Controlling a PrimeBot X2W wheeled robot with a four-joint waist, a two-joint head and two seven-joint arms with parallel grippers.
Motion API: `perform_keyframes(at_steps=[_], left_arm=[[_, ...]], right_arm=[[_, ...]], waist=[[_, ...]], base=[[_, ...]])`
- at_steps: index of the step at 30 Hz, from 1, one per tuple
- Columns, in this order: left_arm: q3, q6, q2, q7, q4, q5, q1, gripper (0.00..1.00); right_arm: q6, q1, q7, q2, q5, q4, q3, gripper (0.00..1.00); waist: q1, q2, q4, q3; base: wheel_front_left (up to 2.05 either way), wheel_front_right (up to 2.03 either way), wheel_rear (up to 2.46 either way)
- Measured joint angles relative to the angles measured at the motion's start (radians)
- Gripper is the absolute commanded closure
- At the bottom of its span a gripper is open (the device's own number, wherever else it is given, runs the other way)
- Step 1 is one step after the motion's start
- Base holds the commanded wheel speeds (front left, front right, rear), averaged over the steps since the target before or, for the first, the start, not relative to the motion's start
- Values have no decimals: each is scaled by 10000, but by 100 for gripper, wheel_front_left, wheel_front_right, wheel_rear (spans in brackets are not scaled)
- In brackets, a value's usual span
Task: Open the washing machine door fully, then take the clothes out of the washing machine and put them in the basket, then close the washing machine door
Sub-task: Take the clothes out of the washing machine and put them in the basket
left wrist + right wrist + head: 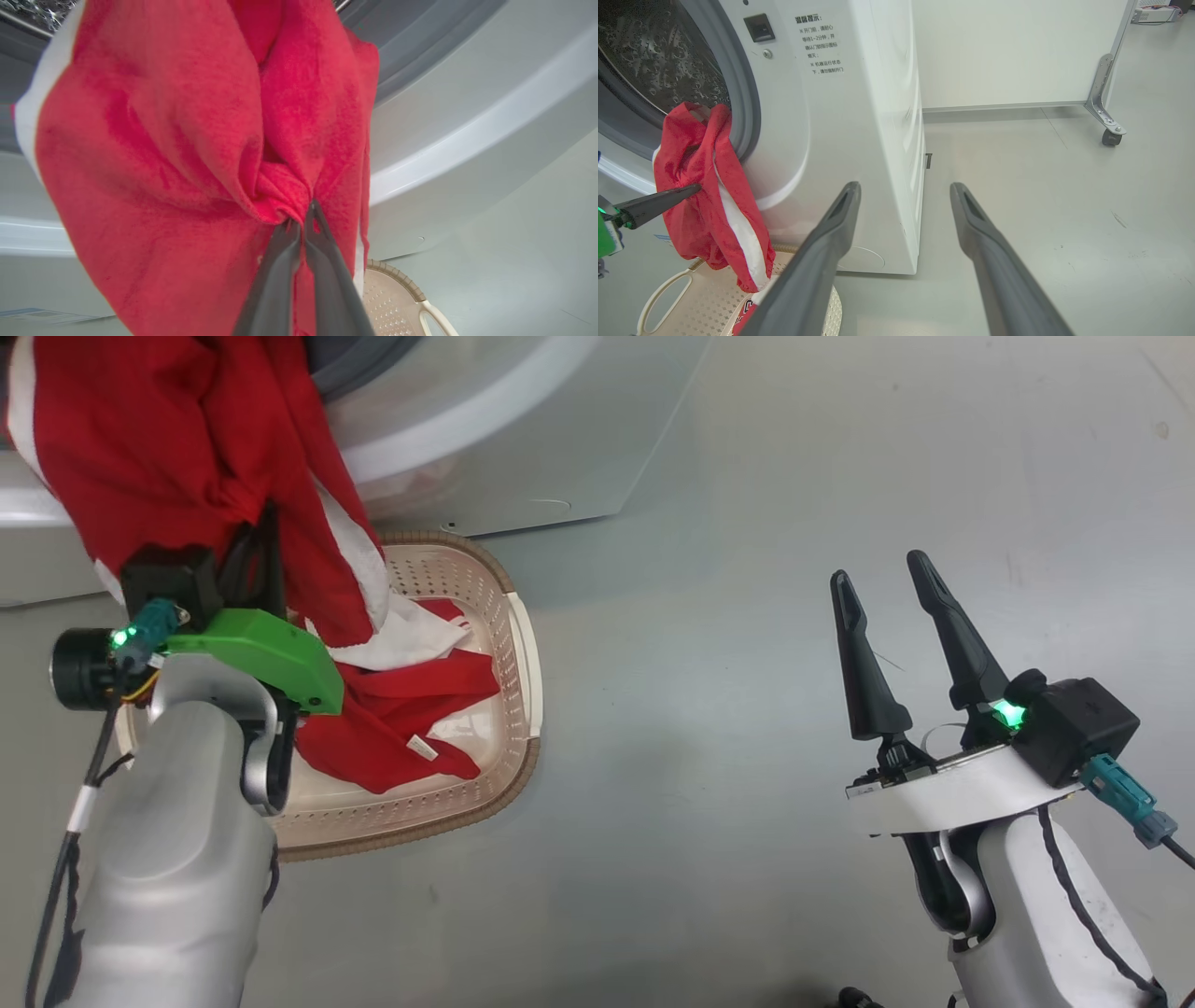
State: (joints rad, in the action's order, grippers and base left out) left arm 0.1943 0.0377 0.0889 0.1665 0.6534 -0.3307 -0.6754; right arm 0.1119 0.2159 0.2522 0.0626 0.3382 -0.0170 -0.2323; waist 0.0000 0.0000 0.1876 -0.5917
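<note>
Left wrist view: left gripper is fully closed, its fingertips pinching a bunched fold of a red garment with a white edge stripe. The garment hangs out of the mouth of the washing machine and drapes over its white front. The basket sits at 5 o'clock from the fingertips.

Head view: the garment's lower end hangs over the basket, at 12 o'clock from the red and white clothes lying inside it; contact between them cannot be told. The basket stands on the grey floor, just in front of the machine.

The right gripper is at 3 o'clock from the basket, well apart, with fingers spread wide and nothing between them.

Right wrist view: the perforated steel drum is at 10 o'clock, ringed by the grey rubber seal.
</note>
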Motion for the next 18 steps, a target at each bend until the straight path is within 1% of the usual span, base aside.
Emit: perform_keyframes(at_steps=[5,12,14,18], left_arm=[[150,-6,-171,642,-437,107,320,100],[385,-153,-282,803,-1526,357,792,100],[545,-236,-343,825,-2157,596,892,100],[688,-359,-337,826,-3003,842,1156,100]], right_arm=[[0,-9,0,67,-61,-6,92,0],[-2,-112,0,163,-169,-35,207,0],[-4,-238,0,219,-182,-42,284,0],[-2,-255,0,234,-242,-52,268,0]], waist=[[0,0,-282,97],[0,0,-633,316],[0,0,-798,403],[0,0,-974,548]], base=[[0,0,0],[0,0,0],[0,0,0],[0,0,0]])
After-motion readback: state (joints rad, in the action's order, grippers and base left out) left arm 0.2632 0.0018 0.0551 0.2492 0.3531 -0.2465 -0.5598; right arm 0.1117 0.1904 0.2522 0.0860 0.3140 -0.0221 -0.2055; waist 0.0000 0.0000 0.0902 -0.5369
